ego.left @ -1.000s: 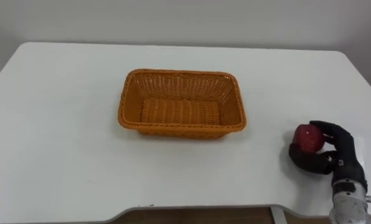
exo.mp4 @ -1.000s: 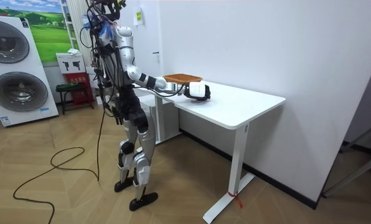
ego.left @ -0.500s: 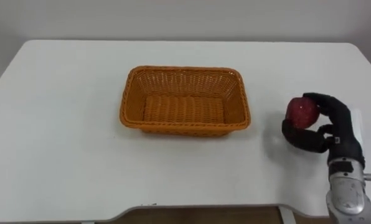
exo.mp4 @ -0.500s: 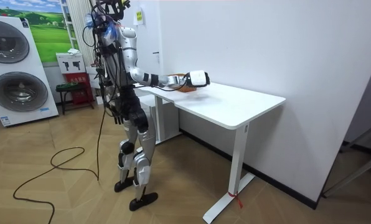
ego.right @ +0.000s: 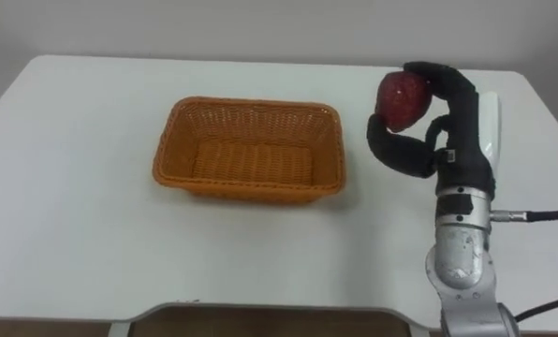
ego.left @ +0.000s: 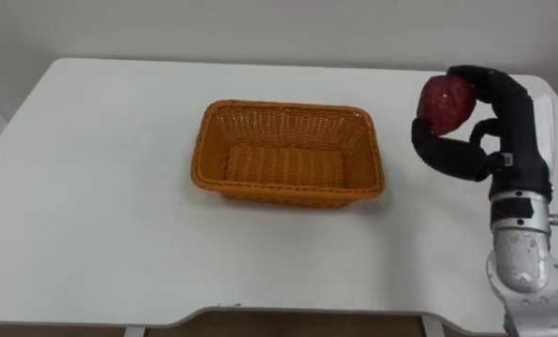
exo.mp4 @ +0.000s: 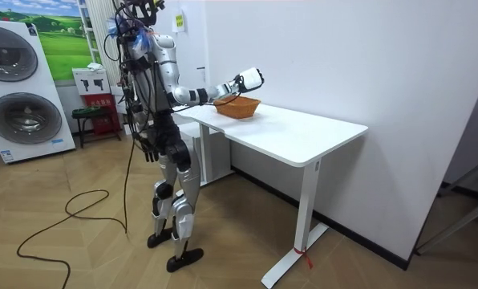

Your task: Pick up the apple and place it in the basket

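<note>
White table (exo.mp4: 319, 138) against white wall (exo.mp4: 367, 56); wood floor (exo.mp4: 87, 257); washing machine (exo.mp4: 21, 112) at room view's left.

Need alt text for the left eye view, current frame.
The right robot hand holds a red apple raised above a white table, just right of an empty orange wicker basket.

apple (ego.left: 445, 101): I see its right side hidden under right hand (ego.left: 515, 126) fingers (ego.left: 494, 86) | tabletop (ego.left: 92, 187): right edge cut off
</note>
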Motion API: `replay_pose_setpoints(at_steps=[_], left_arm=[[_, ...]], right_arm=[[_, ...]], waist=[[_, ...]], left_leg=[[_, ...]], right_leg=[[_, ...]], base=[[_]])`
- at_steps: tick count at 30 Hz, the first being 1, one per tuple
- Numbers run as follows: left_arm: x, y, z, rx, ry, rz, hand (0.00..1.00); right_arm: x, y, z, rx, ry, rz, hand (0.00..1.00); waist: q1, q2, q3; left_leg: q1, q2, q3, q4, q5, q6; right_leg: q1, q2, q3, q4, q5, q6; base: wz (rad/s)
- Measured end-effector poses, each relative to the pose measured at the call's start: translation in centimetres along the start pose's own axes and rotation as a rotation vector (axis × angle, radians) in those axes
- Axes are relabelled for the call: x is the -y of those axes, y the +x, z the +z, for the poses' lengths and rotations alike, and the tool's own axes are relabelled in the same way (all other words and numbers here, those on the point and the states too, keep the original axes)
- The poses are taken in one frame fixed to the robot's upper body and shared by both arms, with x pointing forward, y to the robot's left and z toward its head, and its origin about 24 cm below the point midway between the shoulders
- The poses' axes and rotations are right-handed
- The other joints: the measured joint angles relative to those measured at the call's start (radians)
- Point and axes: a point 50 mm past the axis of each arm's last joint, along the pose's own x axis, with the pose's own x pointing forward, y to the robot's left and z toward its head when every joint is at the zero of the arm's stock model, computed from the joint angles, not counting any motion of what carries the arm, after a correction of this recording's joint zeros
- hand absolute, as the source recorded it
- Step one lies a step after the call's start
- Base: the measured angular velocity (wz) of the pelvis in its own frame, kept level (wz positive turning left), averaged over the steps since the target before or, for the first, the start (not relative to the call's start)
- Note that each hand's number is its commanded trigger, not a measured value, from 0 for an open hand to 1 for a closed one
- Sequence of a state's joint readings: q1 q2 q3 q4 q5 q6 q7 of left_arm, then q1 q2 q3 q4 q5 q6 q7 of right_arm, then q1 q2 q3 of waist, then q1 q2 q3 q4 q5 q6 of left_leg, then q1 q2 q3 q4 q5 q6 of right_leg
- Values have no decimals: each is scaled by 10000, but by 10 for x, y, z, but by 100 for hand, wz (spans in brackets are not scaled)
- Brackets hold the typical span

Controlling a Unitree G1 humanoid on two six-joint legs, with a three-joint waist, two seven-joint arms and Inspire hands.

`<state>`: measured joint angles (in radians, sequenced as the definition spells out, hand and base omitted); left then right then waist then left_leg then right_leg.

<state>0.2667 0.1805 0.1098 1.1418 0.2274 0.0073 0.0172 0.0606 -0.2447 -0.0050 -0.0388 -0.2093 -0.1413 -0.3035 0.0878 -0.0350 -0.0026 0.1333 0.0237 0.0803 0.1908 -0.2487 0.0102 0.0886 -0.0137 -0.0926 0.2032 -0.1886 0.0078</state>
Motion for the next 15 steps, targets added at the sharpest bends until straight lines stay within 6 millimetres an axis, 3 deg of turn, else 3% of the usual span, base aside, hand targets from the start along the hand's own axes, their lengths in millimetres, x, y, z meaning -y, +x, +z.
replay_pose_setpoints(at_steps=[9, 10, 11, 12, 13, 15], left_arm=[[2, 0, -1, -77, 169, -84, 0], [2, 0, -1, -72, 169, -83, 0], [2, 0, -1, -71, 170, -85, 0], [2, 0, -1, -68, 169, -89, 0], [3, 0, 0, -49, 238, -119, 0], [4, 1, 3, 30, 415, -224, 0]], right_arm=[[-21, 10, 18, 756, 340, 1307, 100], [-21, 10, 19, 807, 324, 1341, 78], [-22, 11, 20, 848, 298, 1371, 65], [-23, 12, 22, 935, 278, 1449, 20], [-26, 13, 24, 1014, 311, 1555, 0], [-30, 13, 26, 1106, 347, 1832, 0]], waist=[[37, -121, 116], [48, -130, 117], [66, -132, 119], [94, -135, 121], [115, -160, 104], [162, -150, 109]], left_leg=[[-27, -6, -110, 6, 0, 0], [-32, -6, -134, 4, 0, 0], [-43, -6, -147, 3, 0, 0], [-64, -5, -173, 3, 0, 0], [-65, -2, -183, 4, 0, 0], [-69, -2, -235, 7, 0, 0]], right_leg=[[27, -10, -99, -9, 0, 0], [30, -14, -140, -9, 0, 0], [32, -15, -172, -13, 0, 0], [30, -17, -221, -26, 0, 0], [29, -18, -241, -26, 0, 0], [34, -24, -305, -27, 0, 0]], base=[[3], [7], [6], [4], [3], [4]])
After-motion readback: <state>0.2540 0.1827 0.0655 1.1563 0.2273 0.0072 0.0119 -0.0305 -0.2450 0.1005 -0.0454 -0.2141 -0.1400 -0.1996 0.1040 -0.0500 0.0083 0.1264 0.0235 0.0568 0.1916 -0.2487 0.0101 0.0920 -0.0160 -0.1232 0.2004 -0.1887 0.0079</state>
